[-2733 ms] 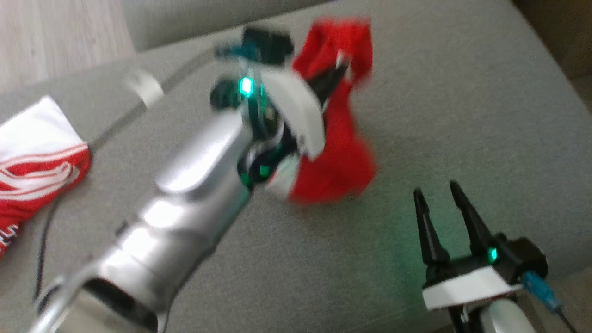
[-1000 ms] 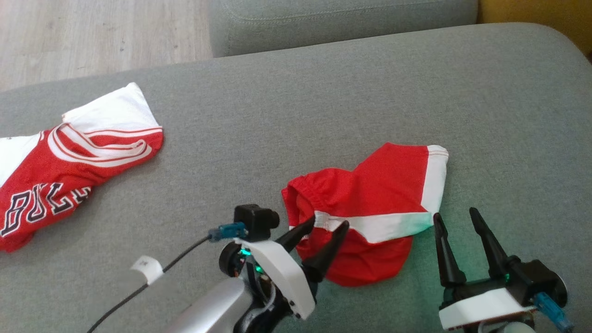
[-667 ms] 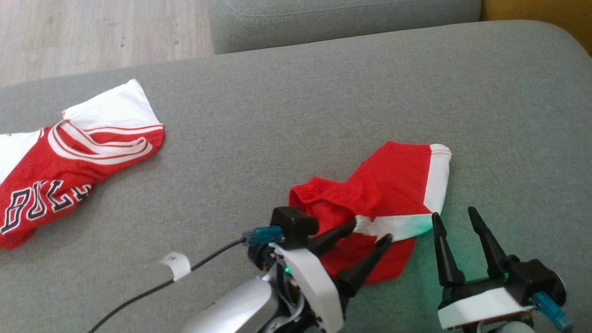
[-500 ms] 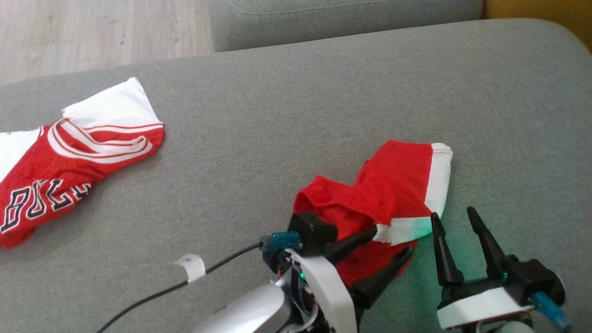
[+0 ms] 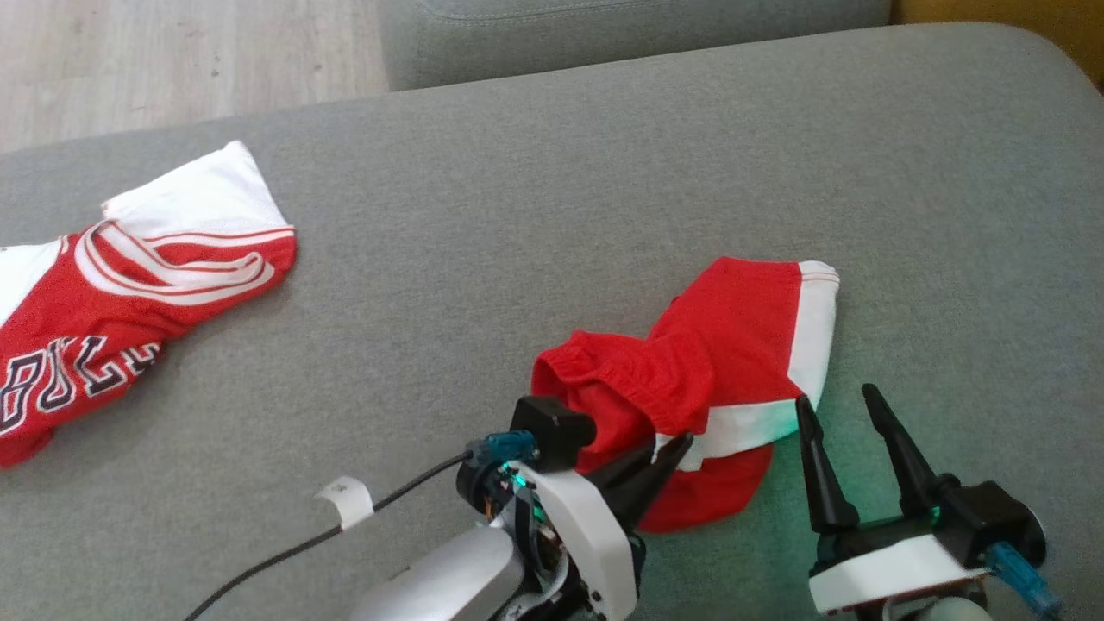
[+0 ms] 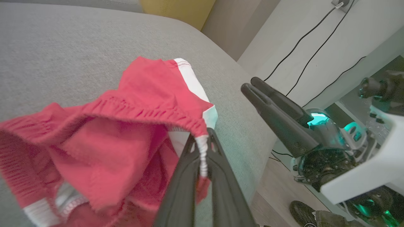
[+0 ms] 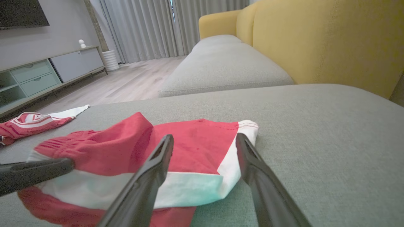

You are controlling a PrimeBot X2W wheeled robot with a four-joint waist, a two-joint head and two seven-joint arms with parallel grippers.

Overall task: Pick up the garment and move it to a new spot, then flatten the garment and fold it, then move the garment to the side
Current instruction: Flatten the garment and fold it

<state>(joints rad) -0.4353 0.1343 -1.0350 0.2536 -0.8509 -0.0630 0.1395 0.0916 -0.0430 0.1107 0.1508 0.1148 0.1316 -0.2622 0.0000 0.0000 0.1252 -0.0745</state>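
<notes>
On the grey cushion (image 5: 604,172), left hand (image 5: 677,444) pinches the shorts (image 5: 724,345), seemingly by the waistband (image 6: 148,112); right hand (image 5: 835,397) splayed.

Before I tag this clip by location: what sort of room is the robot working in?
Most likely a home living room: a grey sofa seat, long curtains and a low cabinet along the wall.

shorts (image 5: 733,345): 1 | jersey (image 5: 129,285): 1 | grippers: 2, left gripper (image 5: 679,447), right gripper (image 5: 836,397) | grey cushions (image 5: 517,216): 2 | tagged cable (image 5: 285,552): 1
</notes>
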